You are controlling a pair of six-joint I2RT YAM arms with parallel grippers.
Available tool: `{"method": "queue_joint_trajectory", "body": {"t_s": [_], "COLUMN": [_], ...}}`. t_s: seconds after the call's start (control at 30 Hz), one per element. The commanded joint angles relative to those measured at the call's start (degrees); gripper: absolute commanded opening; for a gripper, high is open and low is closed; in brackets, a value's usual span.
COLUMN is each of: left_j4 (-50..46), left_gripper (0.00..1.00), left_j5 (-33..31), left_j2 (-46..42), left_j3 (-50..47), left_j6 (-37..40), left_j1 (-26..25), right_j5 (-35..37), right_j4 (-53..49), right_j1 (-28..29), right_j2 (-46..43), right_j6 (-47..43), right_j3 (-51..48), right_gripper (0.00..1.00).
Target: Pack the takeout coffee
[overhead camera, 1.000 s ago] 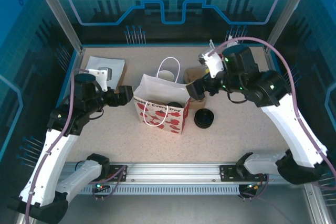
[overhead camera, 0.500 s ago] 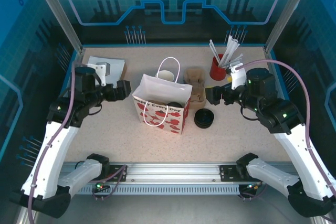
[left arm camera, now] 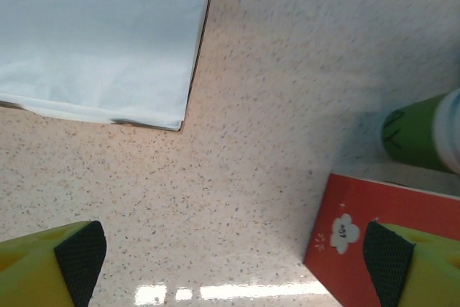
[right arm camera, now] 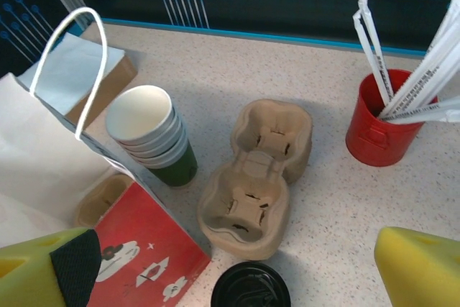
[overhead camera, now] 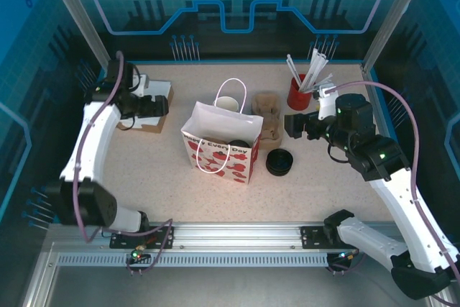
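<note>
The white paper bag with red hearts [overhead camera: 219,157] stands open mid-table. Inside it a round black lid [overhead camera: 239,146] shows, which I take for the takeout coffee; its cup wall is hidden. My left gripper [overhead camera: 159,106] hovers open at the far left, apart from the bag, with bare table between its pads [left arm camera: 80,258]. The bag's red corner [left arm camera: 363,239] lies ahead of it. My right gripper [overhead camera: 290,126] is open and empty, right of the bag. It hangs to the right of the cardboard cup carrier [right arm camera: 255,177] and a stack of black lids [right arm camera: 250,289].
A stack of lidless green cups [right arm camera: 152,138] stands behind the bag. A red holder of wrapped straws [overhead camera: 297,93] stands at the back right. White paper on a brown pad [overhead camera: 147,95] lies at the back left, under the left arm. Another cardboard carrier [right arm camera: 104,199] shows inside the bag.
My left arm has swung away from the bag's left side to the back left corner. My right arm pulled back to the right from above the carrier, then held still.
</note>
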Motion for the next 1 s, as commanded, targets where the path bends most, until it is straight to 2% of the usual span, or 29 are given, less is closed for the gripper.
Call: {"method": "queue_joint_trajectory", "body": {"t_s": [0.0, 0.23, 0.57, 0.97], "left_j4": [-5.5, -5.1, -5.6, -6.3], "left_gripper": [0.91, 0.82, 0.69, 0.60], "left_j5": [-3.5, -9.0, -16.8, -22.7], "left_j2": [5.3, 15.1, 27.4, 35.6], "left_j3": [3.3, 6.4, 12.4, 17.5], "left_j6": [5.0, 7.1, 10.4, 11.6], "left_j1": [0.3, -0.1, -4.1, -6.4], "right_j5": [1.5, 1.6, 1.3, 1.9], "right_j4": [0.9, 0.6, 0.1, -0.8], "right_j1": [-1.6, -2.7, -3.4, -3.7], "right_j2": [-0.9, -1.5, -2.3, -3.6], "right_j6": [0.6, 0.1, 0.1, -0.1], "right_j3": [-0.9, -1.4, -2.8, -3.9], "right_gripper": [1.00, 1.00, 1.00, 1.00]}}
